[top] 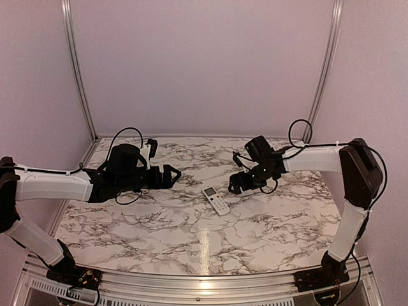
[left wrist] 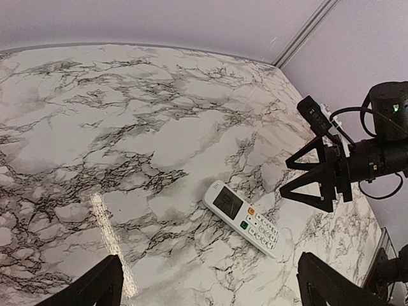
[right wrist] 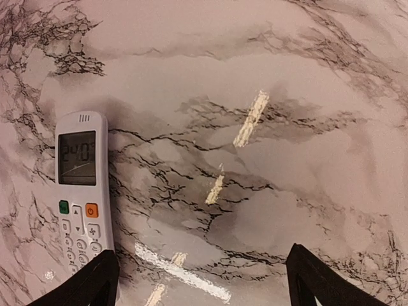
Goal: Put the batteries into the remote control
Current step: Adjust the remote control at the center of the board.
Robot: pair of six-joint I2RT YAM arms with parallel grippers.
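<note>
Nearest me, my two arm bases sat bolted at the 6 o'clock edge of the marble-patterned table (top: 159, 236). Past them, close to the middle of the tabletop, the remote control (top: 216, 200) lay flat with its button face up. Its screen end pointed toward 11 o'clock and its keypad end toward 5 o'clock. In my right wrist view the remote control (right wrist: 81, 191) showed a lit screen with digits. Below the screen were a green button and an orange one, then rows of small grey keys. My right gripper (top: 234, 185) hung just beside the remote at about its 1 o'clock, jaws spread wide and clamped on nothing. From that wrist the right gripper (right wrist: 201, 284) had one dark fingertip (right wrist: 89, 284) overlapping the remote's keypad end, and I could not tell whether they touched. My left gripper (top: 173, 174) hovered farther off at the remote's 10 o'clock, its jaws fully apart and pointed toward 3 o'clock. Through the left gripper (left wrist: 210, 287) I saw the remote control (left wrist: 245, 218) on the marble with the right gripper (left wrist: 285, 180) above it at 2 o'clock. Farthest off, at 12 o'clock, stood the plain pale wall (top: 204, 64) between two metal posts (top: 76, 70).
</note>
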